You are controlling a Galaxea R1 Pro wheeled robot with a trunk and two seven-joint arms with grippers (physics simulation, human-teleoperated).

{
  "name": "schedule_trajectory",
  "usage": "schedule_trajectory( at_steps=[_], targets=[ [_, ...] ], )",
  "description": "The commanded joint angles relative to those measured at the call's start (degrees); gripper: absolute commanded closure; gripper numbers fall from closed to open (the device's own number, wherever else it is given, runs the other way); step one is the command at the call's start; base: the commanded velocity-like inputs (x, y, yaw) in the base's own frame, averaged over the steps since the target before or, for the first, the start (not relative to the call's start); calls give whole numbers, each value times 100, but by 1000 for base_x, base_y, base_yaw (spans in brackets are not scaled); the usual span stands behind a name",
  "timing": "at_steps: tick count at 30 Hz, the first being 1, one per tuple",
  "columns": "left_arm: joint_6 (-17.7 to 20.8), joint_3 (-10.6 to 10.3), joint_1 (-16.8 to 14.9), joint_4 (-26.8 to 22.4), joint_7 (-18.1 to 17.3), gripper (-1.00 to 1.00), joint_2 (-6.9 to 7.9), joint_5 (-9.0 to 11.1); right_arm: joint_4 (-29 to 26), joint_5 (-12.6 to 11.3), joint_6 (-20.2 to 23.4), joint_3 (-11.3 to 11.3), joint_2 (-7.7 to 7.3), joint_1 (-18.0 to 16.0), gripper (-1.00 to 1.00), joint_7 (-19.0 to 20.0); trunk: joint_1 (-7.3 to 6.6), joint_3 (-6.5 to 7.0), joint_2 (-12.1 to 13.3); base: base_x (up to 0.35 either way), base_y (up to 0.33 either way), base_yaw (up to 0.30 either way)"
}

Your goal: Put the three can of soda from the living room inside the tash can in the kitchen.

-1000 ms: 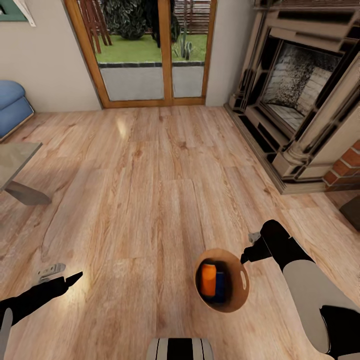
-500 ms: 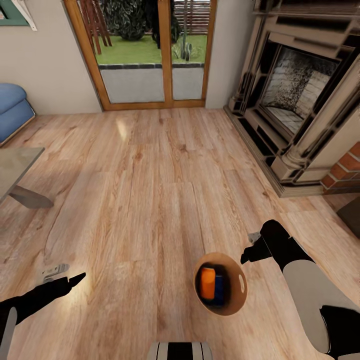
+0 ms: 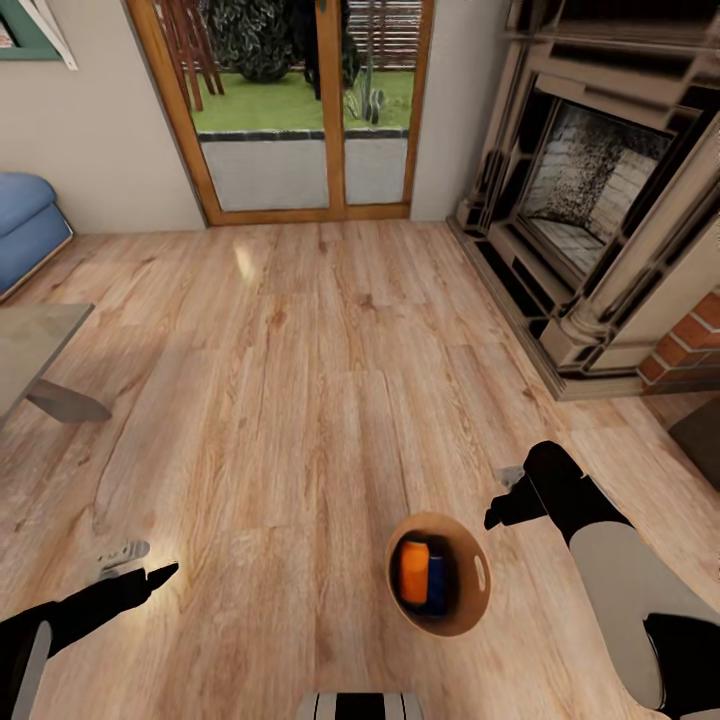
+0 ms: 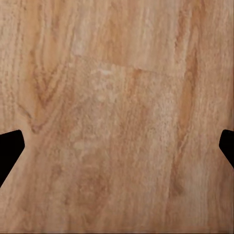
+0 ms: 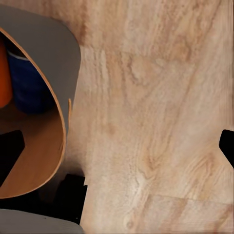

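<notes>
The trash can (image 3: 478, 578), pale grey outside and coppery brown inside, is low in the head view, just in front of my trunk. An orange soda can (image 3: 414, 572) and a dark blue soda can (image 3: 437, 585) stand inside it; I cannot make out a third. My right gripper (image 3: 500, 500) hangs open at the bin's right rim. In the right wrist view the bin's wall (image 5: 48, 48) runs between the wide-apart fingers of the right gripper (image 5: 117, 156), with the blue can (image 5: 29, 85) and orange can (image 5: 4, 73) behind it. My left gripper (image 3: 140, 565) is open over bare floor, its fingers apart (image 4: 117, 151).
A brick fireplace (image 3: 600, 200) fills the right side. Glass doors (image 3: 290, 110) to a garden stand at the back. A blue sofa (image 3: 25, 225) and a grey-beige table (image 3: 30, 345) are at the left. Wood-plank floor (image 3: 300, 380) spreads between them.
The whole room has slid slightly down in the head view, so the camera has moved. The bin and both arms keep almost the same places in the picture.
</notes>
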Motion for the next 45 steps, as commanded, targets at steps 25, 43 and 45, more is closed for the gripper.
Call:
schedule_trajectory(
  at_steps=[25,43,45],
  targets=[
    [-1156,-173,0,2092,505,-100,37,-3,-1480,-316,1,1,-285,455,-100,40,-550,449,1004,0,0,0],
    [-3023,-419,-9,4182,904,-100,49,2,-4329,-410,1,49,-483,2966,-100,55,-945,773,1726,0,0,0],
    [-3119,-429,-9,4291,921,-100,53,3,-4432,-411,1,38,-524,3159,-100,58,-989,808,1806,0,0,0]
  ],
)
